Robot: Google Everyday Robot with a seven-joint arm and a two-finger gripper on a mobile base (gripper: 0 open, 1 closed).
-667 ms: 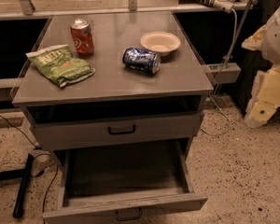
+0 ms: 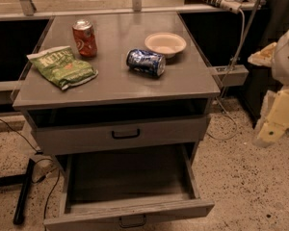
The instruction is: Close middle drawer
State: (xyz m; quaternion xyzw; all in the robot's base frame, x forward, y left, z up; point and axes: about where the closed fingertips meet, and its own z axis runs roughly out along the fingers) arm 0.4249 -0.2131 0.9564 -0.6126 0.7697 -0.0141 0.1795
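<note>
Grey wood, pulled out: the middle drawer (image 2: pixel 130 179) stands far open at the foot of the cabinet (image 2: pixel 192 81), directly under the upper drawer (image 2: pixel 77 139), with its front near the bottom edge of the view.
Gripper: the gripper (image 2: pixel 274 121) hangs to the right of the cabinet, well apart from the drawer. Its jaws are parted.
Step in hand: the approach to the open front, as I judge it; nothing touches the drawer yet.
How I do it well: I bring the gripper round in front of the drawer's face, set it against the middle near the black handle (image 2: pixel 132 221), and push straight back. An off-centre push would likely skew the drawer and bind it.
Watch for: the cabinet's right front corner on the way in. A jolt could also roll the blue can (image 2: pixel 145 62) lying on its side on top.
Drawer's look: wide and shallow, grey boards, dark floor showing, small bar handle centred on the front.
</note>
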